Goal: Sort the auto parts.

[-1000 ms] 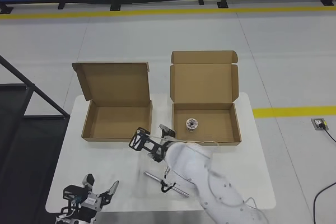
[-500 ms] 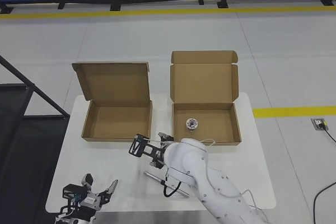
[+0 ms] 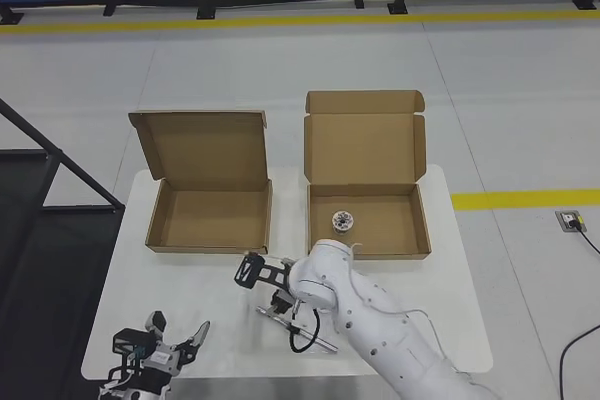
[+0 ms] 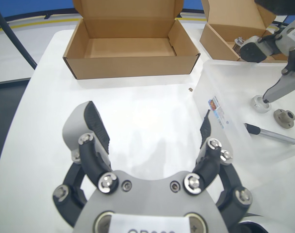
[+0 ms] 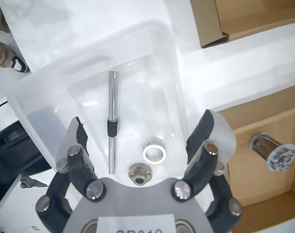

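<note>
Top view, with both wrist views. I held the right claw [image 3: 263,278] over the clear bin [image 5: 94,44] near the middle of the worktop [image 3: 450,300]; it was spread wide and pinched nothing. Three parts lay loose on the bin floor beneath it: a steel rod [image 5: 112,98] with a black band, a ring collar [image 5: 154,145] and a flanged hub [image 5: 139,174]. Collar and hub lay just beside each other, the rod apart from both. Seen from the left wrist, one finger [image 4: 279,88] of that claw stood down at the collar; I could not tell whether it touched. Two open cartons sat toward 12 o'clock on the worktop, lids raised. The left carton [image 3: 208,215] was at 11 o'clock. The right carton [image 3: 390,222] was at 1 o'clock, with one caged part [image 3: 342,220] on its floor toward its 9 o'clock side. My left claw [image 4: 147,110] hung at 7 o'clock by the worktop's near corner, likewise spread, with nothing between its pads.
</note>
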`<action>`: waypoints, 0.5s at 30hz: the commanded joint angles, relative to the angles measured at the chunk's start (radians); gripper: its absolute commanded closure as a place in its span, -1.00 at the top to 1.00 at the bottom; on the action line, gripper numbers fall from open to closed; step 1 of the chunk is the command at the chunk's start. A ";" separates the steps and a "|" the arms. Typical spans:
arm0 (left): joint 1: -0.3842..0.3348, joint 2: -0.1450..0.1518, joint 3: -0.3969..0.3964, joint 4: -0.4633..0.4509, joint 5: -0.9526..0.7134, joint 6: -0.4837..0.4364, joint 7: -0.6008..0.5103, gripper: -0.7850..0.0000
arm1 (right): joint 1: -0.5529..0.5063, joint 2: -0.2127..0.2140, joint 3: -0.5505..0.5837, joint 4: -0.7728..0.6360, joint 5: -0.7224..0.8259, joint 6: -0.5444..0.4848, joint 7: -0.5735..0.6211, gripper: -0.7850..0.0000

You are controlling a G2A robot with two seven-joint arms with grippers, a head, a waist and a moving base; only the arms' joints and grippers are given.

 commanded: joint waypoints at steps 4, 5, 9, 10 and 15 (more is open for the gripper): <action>0.000 -0.001 0.011 -0.010 0.019 0.006 -0.004 1.00 | -0.020 -0.003 -0.021 -0.001 -0.010 0.029 0.003 0.98; -0.001 -0.001 0.012 -0.010 0.021 0.005 -0.004 1.00 | -0.028 -0.001 -0.022 -0.019 -0.023 0.034 -0.011 1.00; -0.003 -0.001 0.017 -0.011 0.028 0.001 -0.008 1.00 | -0.096 0.022 -0.008 -0.146 -0.168 0.098 -0.089 1.00; -0.003 -0.002 0.019 -0.012 0.031 0.002 -0.007 1.00 | -0.114 0.027 -0.005 -0.176 -0.197 0.111 -0.089 1.00; 0.004 -0.002 0.024 -0.020 0.044 0.002 0.004 1.00 | -0.166 0.043 0.019 -0.269 -0.248 0.114 -0.063 1.00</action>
